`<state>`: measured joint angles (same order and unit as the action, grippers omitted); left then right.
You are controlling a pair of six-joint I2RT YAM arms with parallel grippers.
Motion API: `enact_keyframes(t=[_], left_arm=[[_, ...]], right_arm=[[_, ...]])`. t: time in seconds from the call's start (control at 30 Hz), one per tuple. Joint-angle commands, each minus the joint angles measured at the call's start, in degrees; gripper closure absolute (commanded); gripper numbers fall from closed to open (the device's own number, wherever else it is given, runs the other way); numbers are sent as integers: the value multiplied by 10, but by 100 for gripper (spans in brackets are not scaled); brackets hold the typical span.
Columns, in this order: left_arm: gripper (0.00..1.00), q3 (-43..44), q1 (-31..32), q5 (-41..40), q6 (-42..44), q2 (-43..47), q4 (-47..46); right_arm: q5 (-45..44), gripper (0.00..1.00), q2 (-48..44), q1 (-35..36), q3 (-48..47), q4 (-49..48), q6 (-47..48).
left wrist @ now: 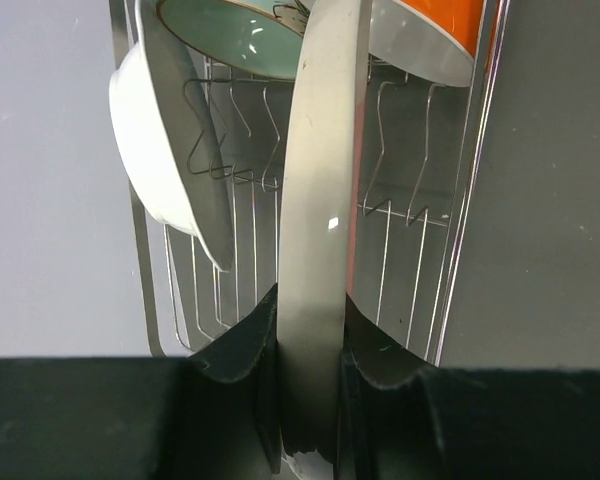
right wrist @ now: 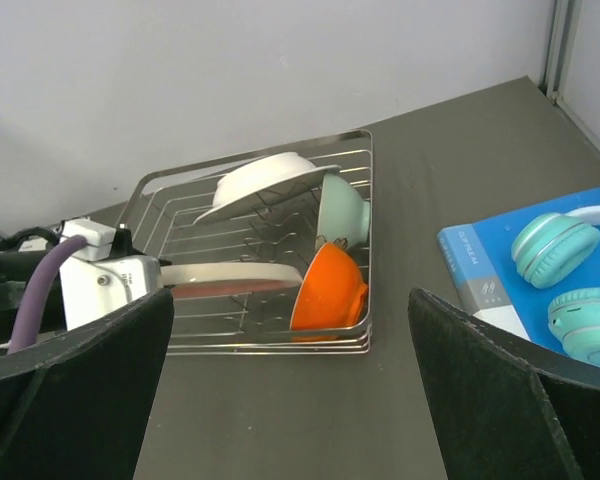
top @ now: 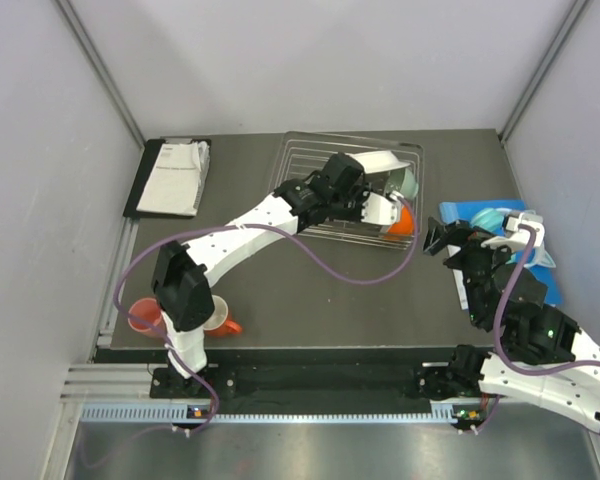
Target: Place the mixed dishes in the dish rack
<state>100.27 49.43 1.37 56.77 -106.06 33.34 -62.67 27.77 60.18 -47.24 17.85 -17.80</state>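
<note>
While the left gripper (left wrist: pixel 310 335) is closed down narrow on the rim of the pink-and-cream plate (left wrist: pixel 320 200), we see that plate edge-on inside the dish rack (top: pixel 305 165), running between the wire prongs. The left arm reaches from its base across the bench (top: pixel 300 310) to the rack at the far middle.

In the rack:
- white bowl (right wrist: pixel 260 180), tilted up at the far side
- mint bowl (right wrist: pixel 342 208), on its side just beside the white bowl
- orange bowl (right wrist: pixel 328 290), on its side at the near right corner, right at the plate's free end; we can't tell whether they touch

The right gripper (top: pixel 450 245) is spread wide with nothing in it. It hovers over the bench to the right of the rack, apart from it.

Not loaded: a salmon cup (top: pixel 142 318) and a second cup (top: pixel 225 324) with a pale inside. Both are on the bench beside the left arm's base, partly hidden by the arm.

Teal headphones (right wrist: pixel 555 245) lie on a blue box (right wrist: pixel 480 270) at the right edge. A black tray (top: pixel 131 205) with white papers (top: pixel 172 178) sits at the far left corner.
</note>
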Motion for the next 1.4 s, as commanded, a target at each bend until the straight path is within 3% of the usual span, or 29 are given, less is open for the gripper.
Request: enact_keyframes(t=[0.0,0.13,0.17,0.27,0.3,0.33,0.73,1.13,1.23,1.37], left_arm=[[99,43,7,-8,20,1,-94],[73,37,8,-28,19,-4,-69],[53,32,8,-28,18,-2,-68],[32,0,8,-32,18,14,-86],[6,-11,8,-35,18,21,-93],[1,-15,8,-36,18,23,-98],[1,-10,9,-59,-7,87,-62],[1,-113,8,-67,-95,223,-13],[1,-154,-13,-65,-128,244,-28],[1,-146,-131,-72,-226,193,-24]], right_arm=[[7,0,4,-2,-1,-4,-12],[4,0,4,-2,-1,-4,-14],[4,0,3,-2,0,-4,-14],[5,0,5,-2,-2,-4,-14],[5,0,10,-2,-3,-4,-15],[6,0,13,-2,-5,-4,-15],[6,0,40,-2,-14,-5,-8],[-3,0,77,-3,-24,2,-8],[-3,0,88,-3,-28,6,-13],[-3,0,97,-3,-33,18,-22]])
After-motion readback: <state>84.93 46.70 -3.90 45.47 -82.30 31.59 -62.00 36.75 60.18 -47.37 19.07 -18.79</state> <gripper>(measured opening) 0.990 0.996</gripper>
